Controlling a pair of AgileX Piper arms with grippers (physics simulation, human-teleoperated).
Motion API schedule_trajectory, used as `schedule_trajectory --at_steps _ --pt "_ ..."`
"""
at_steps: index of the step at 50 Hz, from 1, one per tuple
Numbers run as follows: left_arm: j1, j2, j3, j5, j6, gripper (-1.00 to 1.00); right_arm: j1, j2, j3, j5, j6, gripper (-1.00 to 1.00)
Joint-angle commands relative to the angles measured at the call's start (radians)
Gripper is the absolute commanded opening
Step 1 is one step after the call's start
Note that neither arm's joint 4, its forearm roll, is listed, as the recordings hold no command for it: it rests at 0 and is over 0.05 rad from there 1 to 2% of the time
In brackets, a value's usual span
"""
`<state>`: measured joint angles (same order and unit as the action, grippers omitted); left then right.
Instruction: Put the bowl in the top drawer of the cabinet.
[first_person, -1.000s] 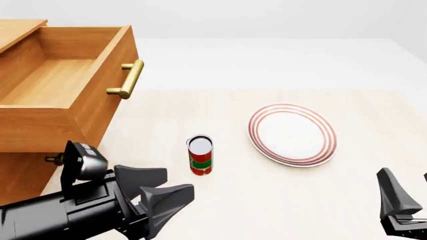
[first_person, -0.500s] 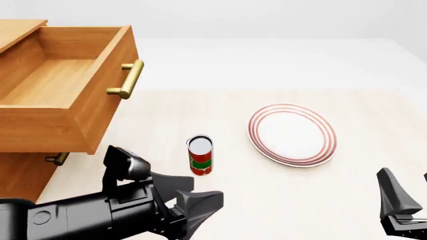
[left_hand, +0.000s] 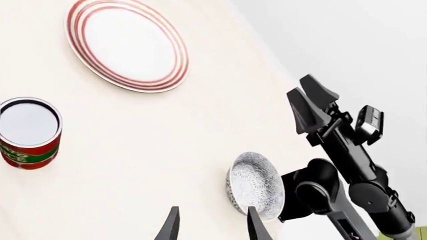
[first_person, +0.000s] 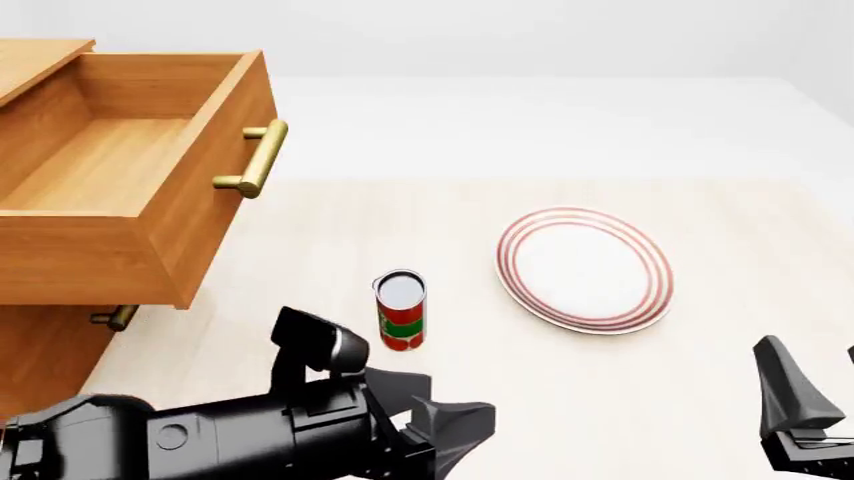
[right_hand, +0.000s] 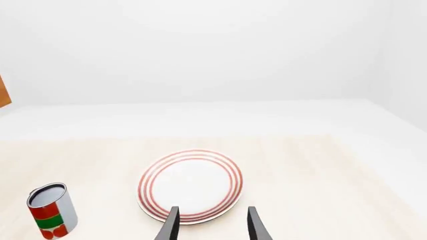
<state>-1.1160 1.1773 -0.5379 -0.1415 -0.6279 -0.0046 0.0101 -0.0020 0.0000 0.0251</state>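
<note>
Left wrist view: the left gripper (left_hand: 210, 225) shows only its two dark fingertips with a gap between them and nothing held, so it's open. Just beyond them, near the bench's near edge, sits the bowl (left_hand: 255, 185), speckled grey-black w/ a pale rim. Right beside the bowl is the right arm (left_hand: 340, 160), standing idle. Further off on the bench: a red-and-green can (left_hand: 28, 132), and a flat white plate (left_hand: 127, 45) w/ red rings toward the far side.

Front view: the cabinet (first_person: 40, 340) stands at the bench's left edge. Its top drawer (first_person: 127, 170) is pulled out, brass handle facing the middle, and looks empty inside. The can and plate sit mid-bench. The bowl is not visible here; it lies below this view's lower edge. The left gripper (first_person: 461, 425) now points right along the near edge; over the last second it has swung from near the cabinet past the can. That reads as an approach toward the bowl, so the grasp hasn't started.

Right wrist view: the right gripper (right_hand: 210, 225) shows two fingertips apart, holding nothing, aimed at the plate. It hasn't moved in the last second.
</note>
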Motion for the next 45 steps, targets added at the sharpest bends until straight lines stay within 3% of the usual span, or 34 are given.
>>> schedule_trajectory --at_steps 1,10,11,45 --pt "-0.021 0.077 -0.027 -0.028 -0.031 1.00 0.000 0.000 0.000 0.000 0.000 1.00" --pt "-0.045 0.158 -0.052 -0.060 -0.073 1.00 0.000 0.000 0.000 0.000 0.000 1.00" --pt "-0.074 0.264 -0.095 -0.096 -0.103 1.00 0.000 0.000 0.000 0.000 0.000 1.00" --pt "-0.112 0.363 -0.125 -0.135 -0.133 1.00 0.000 0.000 0.000 0.000 0.000 1.00"
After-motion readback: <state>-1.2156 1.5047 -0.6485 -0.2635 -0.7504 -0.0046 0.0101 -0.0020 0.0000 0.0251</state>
